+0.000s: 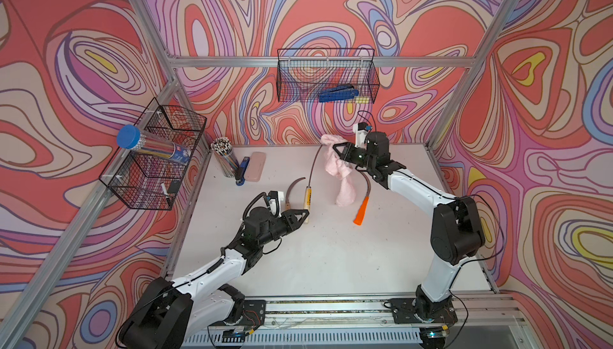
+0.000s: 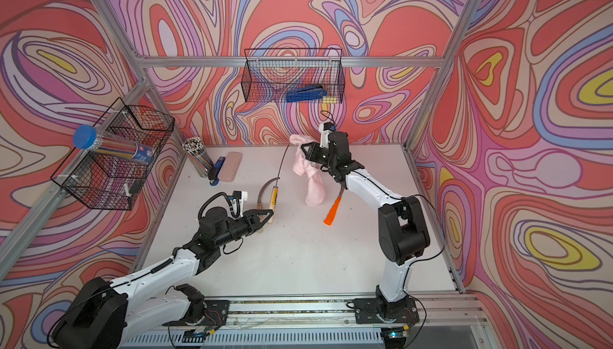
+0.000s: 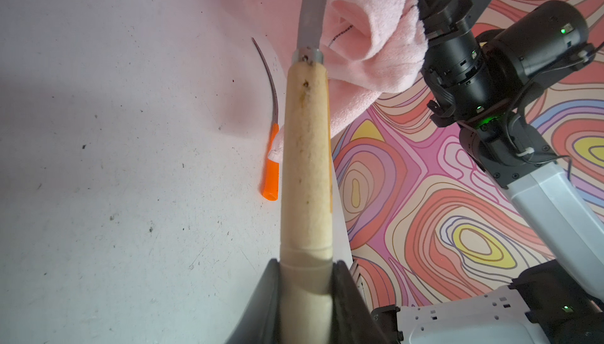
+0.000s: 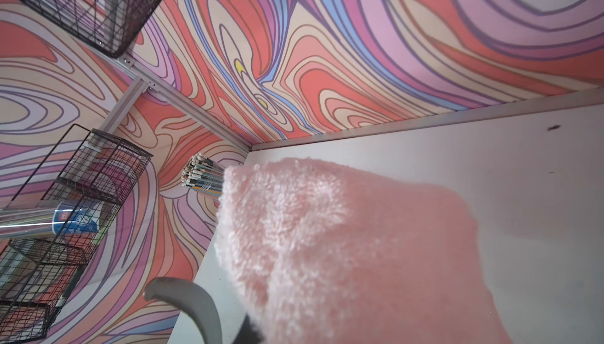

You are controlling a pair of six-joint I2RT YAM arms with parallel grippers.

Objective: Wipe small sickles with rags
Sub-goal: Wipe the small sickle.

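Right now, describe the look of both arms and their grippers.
Both the left arm and right arm have white link shells between black joint housings. The left gripper and right gripper are black, triangular and open-framed. Thin black cables run along each arm; a corrugated black hose loops at the left wrist.

You see swirling red, pink and lilac walls (image 1: pixel 331 6) around a speckled white table (image 1: pixel 331 258); aluminium rails (image 1: pixel 232 62) carry the far wire basket (image 1: pixel 298 79) and the left wire basket (image 1: pixel 142 185).
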